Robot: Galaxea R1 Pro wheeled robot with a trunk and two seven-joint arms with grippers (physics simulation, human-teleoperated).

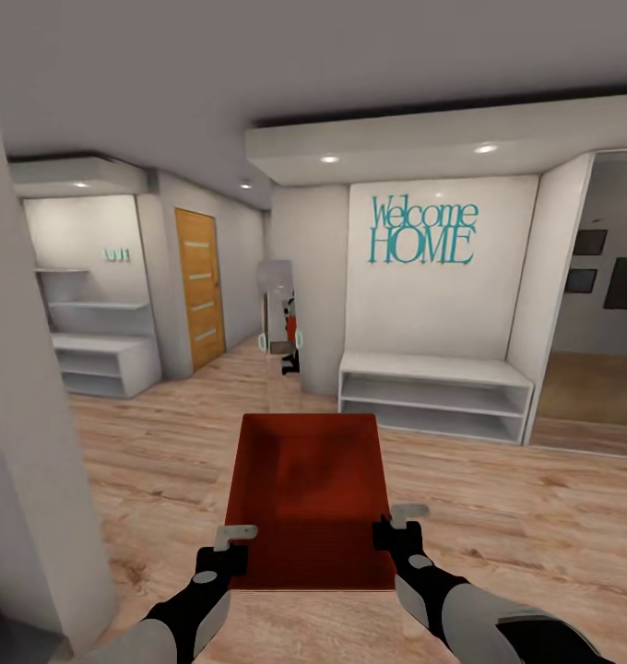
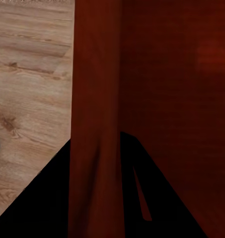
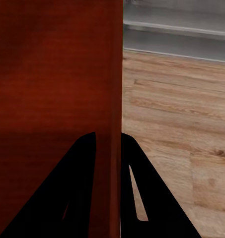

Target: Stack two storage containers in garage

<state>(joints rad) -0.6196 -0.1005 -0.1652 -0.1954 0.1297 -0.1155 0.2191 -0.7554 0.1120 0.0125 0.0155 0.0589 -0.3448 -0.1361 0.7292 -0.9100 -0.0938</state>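
While the robot rolls through a wood-floored hallway, one storage container (image 1: 309,498) hangs in front of it off the floor, left gripper (image 1: 232,546) and right gripper (image 1: 398,526) each with jaws pinching a side wall near the near corners. Risk: thin edge grips can slip or tilt the box, or it clips the white bench (image 1: 433,395) or pillar (image 1: 306,286) on a turn.

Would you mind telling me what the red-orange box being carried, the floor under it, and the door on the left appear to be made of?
The red-orange open-top box looks like stained wood or laminate: mottled colour, thin straight walls, faint streaky grain, though a render leaves this open. The floor reads as light wood planks, with visible grain, knots and seams. The orange-brown door appears to be wood veneer with pale horizontal inset stripes.
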